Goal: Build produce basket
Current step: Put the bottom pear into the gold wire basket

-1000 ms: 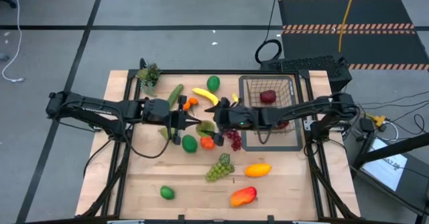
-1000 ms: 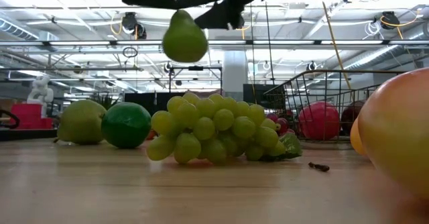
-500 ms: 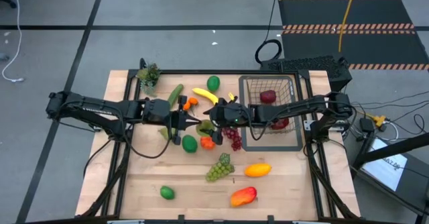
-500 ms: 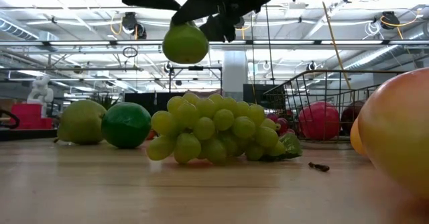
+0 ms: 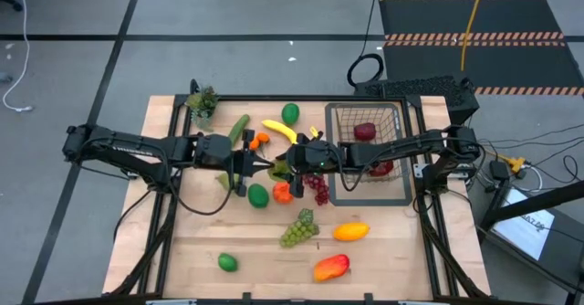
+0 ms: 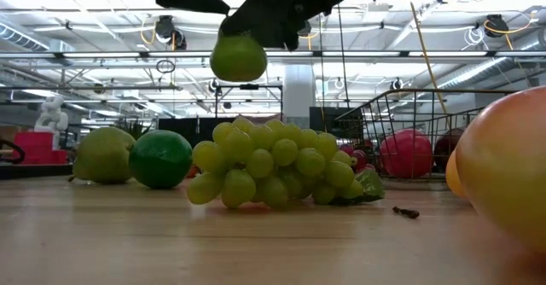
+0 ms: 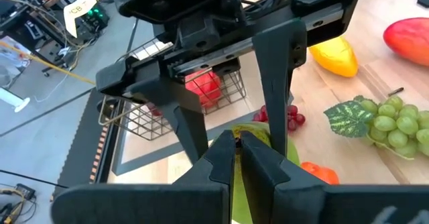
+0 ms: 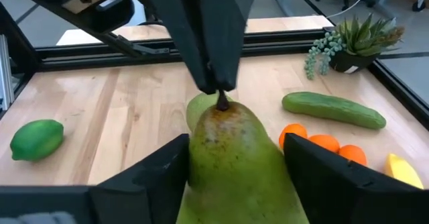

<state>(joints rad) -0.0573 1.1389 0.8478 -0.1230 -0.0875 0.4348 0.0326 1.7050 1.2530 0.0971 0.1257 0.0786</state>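
Note:
A green pear [image 8: 231, 160] hangs over the middle of the table, above the other produce. My left gripper [image 7: 236, 143] is shut on its stem, coming from the table's left. My right gripper [image 8: 234, 167] reaches in from the right, one finger on each side of the pear's body. In the high view the pear [image 5: 280, 170] sits between the two grippers. The wire basket [image 5: 394, 163] stands on a dark tray at the far right and holds a red apple [image 5: 365, 131]. My left gripper pinches the pear's short brown stem [image 8: 220, 103] between its two fingertips, reaching level from the table's left. The pear hangs upright below the tips, clear of the table. My right gripper takes the pear's body [image 8: 201, 150] between its two fingers [image 8: 167, 174], level from the table's right. The fingers lie against the pear's two sides.
Below the pear lie an orange [image 5: 282, 194], a lime [image 5: 258, 195], purple grapes [image 5: 319, 189] and green grapes [image 5: 299, 227]. Nearer are a mango [image 5: 331, 267] and another lime [image 5: 227, 262]. A banana [image 5: 278, 130], cucumber [image 5: 238, 128] and potted plant [image 5: 202, 104] lie far left.
My right gripper's fingers have come in around the hanging pear and narrowed onto its sides. My left gripper has kept its hold on the stem, and the pear stays hanging in place.

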